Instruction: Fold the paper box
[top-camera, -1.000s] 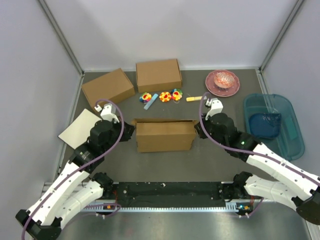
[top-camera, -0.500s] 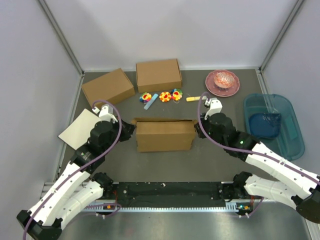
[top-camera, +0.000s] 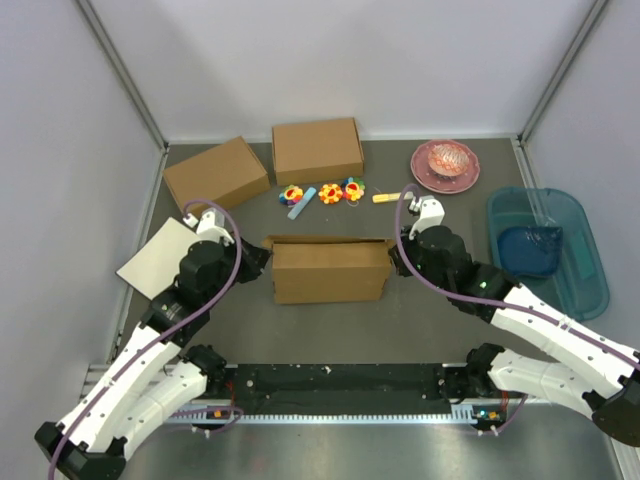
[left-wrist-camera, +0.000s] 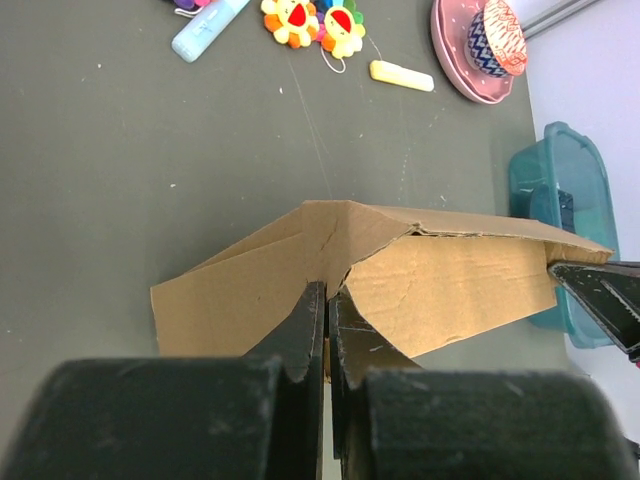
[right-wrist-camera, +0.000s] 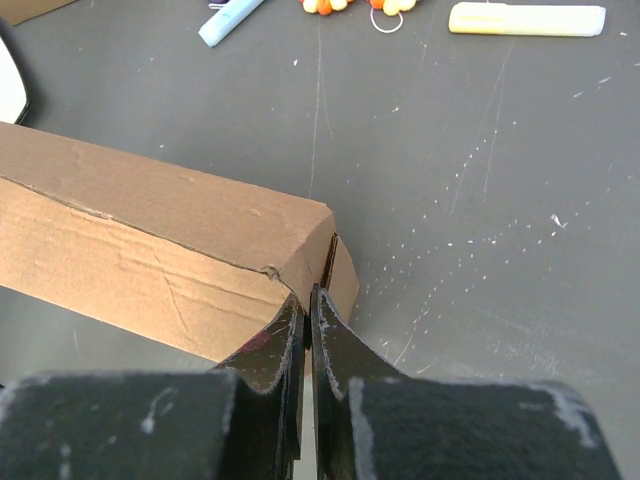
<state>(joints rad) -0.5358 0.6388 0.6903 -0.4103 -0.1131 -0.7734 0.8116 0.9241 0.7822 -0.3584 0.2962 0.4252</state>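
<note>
The paper box (top-camera: 328, 270) is a brown cardboard mailer standing folded in the middle of the table between my two arms. My left gripper (top-camera: 262, 262) is shut on the cardboard at its left end; in the left wrist view the gripper (left-wrist-camera: 327, 300) pinches a thin wall of the box (left-wrist-camera: 450, 285). My right gripper (top-camera: 392, 262) is shut on the cardboard at its right end; in the right wrist view the gripper (right-wrist-camera: 306, 300) pinches the end wall of the box (right-wrist-camera: 150, 230) beside a side flap.
Two formed brown boxes (top-camera: 216, 172) (top-camera: 317, 150) stand at the back. Small toys (top-camera: 322, 193) and a yellow stick (top-camera: 388, 197) lie behind the paper box. A pink plate (top-camera: 445, 165) and a teal tray (top-camera: 546, 248) are on the right, an off-white board (top-camera: 160, 257) on the left.
</note>
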